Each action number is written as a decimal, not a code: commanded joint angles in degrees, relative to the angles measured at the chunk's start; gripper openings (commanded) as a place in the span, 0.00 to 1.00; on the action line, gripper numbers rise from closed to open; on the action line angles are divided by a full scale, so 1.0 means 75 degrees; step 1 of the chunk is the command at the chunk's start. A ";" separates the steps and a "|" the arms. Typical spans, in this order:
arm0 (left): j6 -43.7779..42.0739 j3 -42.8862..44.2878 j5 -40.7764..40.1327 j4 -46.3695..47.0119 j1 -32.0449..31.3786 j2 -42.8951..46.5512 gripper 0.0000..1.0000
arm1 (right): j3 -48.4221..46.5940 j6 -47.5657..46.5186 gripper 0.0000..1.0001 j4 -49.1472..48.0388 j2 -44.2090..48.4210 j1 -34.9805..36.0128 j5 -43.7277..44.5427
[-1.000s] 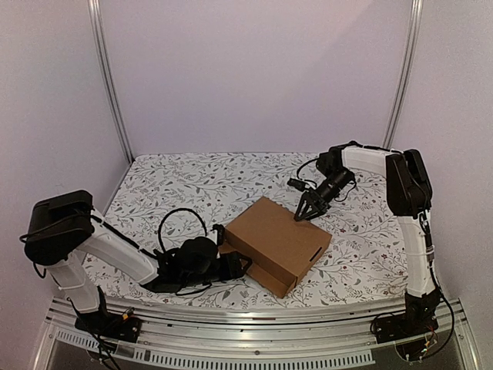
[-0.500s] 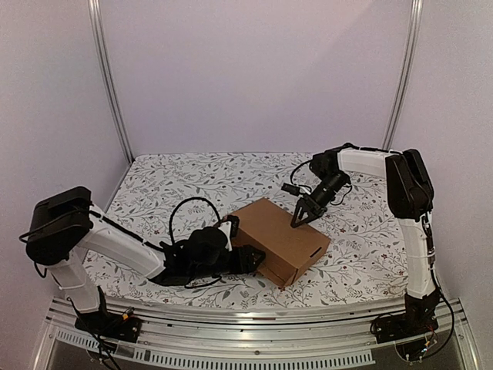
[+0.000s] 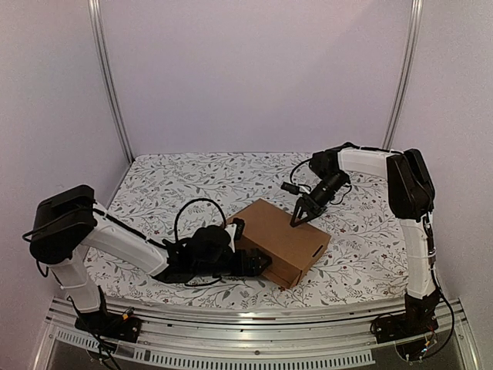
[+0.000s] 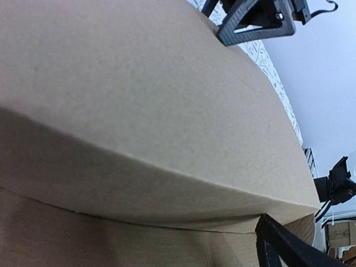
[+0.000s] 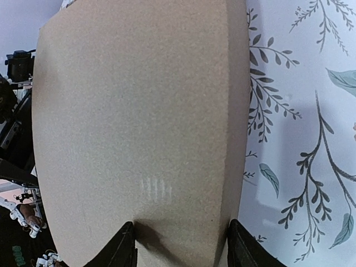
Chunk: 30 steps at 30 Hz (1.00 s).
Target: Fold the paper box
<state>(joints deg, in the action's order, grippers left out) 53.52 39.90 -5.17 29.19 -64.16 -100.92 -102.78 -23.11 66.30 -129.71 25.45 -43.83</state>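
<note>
Left claw is spread wide at the near-left end of the paper box. In the top view the wrist camera stands by the box's upper left corner and the fingers lie low along its near side. The left wrist view shows only one dark finger, low at the right by the box's corner. Whether it touches the cardboard cannot be told, and nothing is pinched.

Right claw comes down from the far side with its fingers partly apart. Its tips meet the far edge of the box's top panel. In the right wrist view one finger stands over the panel and the other sits right at the panel's edge, beside the leaf print. The fingers are set on the cardboard and do not clamp it.

The box is plain brown cardboard, large beside both claws. It lies on the flowered surface, toward the near middle, turned cornerwise between the two arms. Its lid is down flat, so the inside is hidden. A short slit shows in the right-hand side wall, and a faint row of short pale marks shows on the top panel.
</note>
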 commanded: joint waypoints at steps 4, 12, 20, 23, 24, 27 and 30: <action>-0.0621 0.0351 -0.0351 -0.1377 -0.0110 0.1221 1.00 | 0.0163 0.0100 0.54 0.0216 -0.0033 0.0093 -0.0437; -0.0091 0.0274 -0.0874 -0.3827 -0.0272 0.1872 1.00 | 0.0135 0.0082 0.54 0.0239 0.0120 0.0010 -0.0464; -0.0191 -0.0012 -0.1611 -0.4775 -0.0728 0.3037 1.00 | 0.0077 -0.0011 0.55 0.0313 0.0092 0.0009 -0.0455; 0.0504 -0.0254 -0.2489 -0.5709 -0.1117 0.3451 1.00 | 0.0064 -0.0023 0.55 0.0344 0.0121 0.0013 -0.0410; 0.0760 -0.0424 -0.2784 -0.5878 -0.1297 0.3622 1.00 | 0.0070 -0.0032 0.55 0.0347 0.0134 0.0013 -0.0378; 0.2007 -0.1002 -0.3977 -0.6523 -0.1793 0.4102 0.99 | 0.0081 -0.0032 0.55 0.0367 0.0182 0.0007 -0.0315; 0.2931 -0.1401 -0.4683 -0.7072 -0.1899 0.4363 1.00 | 0.0033 -0.0047 0.55 0.0385 0.0226 0.0016 -0.0277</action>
<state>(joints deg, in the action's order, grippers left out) 64.25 33.21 -28.84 -13.82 -76.90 -70.06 -102.26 -22.79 68.55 -129.71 25.47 -46.81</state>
